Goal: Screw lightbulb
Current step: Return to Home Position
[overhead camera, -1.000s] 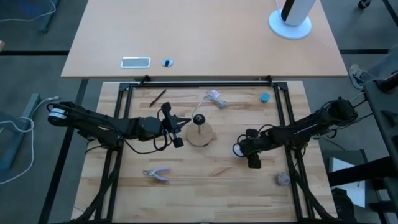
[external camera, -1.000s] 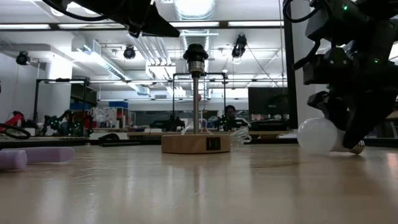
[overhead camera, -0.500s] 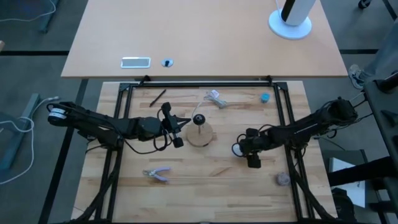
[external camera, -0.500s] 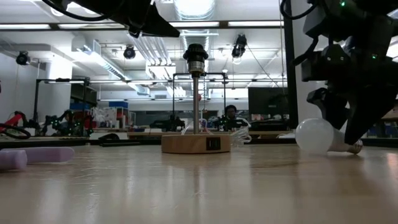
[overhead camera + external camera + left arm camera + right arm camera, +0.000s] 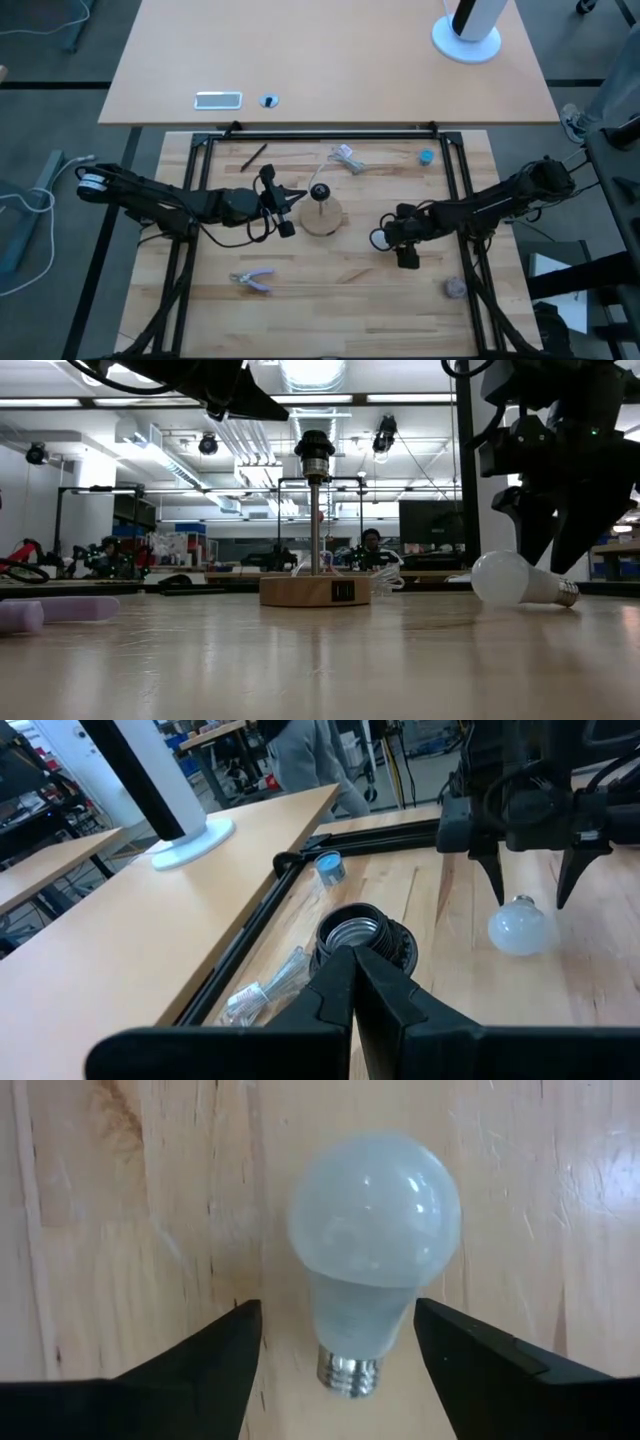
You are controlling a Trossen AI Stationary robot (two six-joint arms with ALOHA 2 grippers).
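Observation:
The white frosted lightbulb (image 5: 372, 1230) lies on its side on the wooden table (image 5: 340, 290), right of the lamp; it also shows in the high view (image 5: 380, 238) and the low view (image 5: 512, 579). My right gripper (image 5: 338, 1306) is open just above it, one finger on either side of the bulb's neck and silvery screw base (image 5: 347, 1372), touching neither. The lamp's round wooden disc (image 5: 322, 218) carries a thin post with an empty black socket (image 5: 362, 932) on top. My left gripper (image 5: 352, 958) is shut and empty, close to the socket on its left side.
Purple-handled pliers (image 5: 252, 279) lie near the front left. A greyish-purple ball (image 5: 455, 288) lies at the front right. The lamp's bundled clear cord (image 5: 347, 157), a small blue thing (image 5: 427, 157) and a black pen (image 5: 253, 156) lie at the far side. Black frame rails (image 5: 455, 180) border the table.
My right gripper has risen from down around the lightbulb to just above it. The bulb stays lying on its side on the table.

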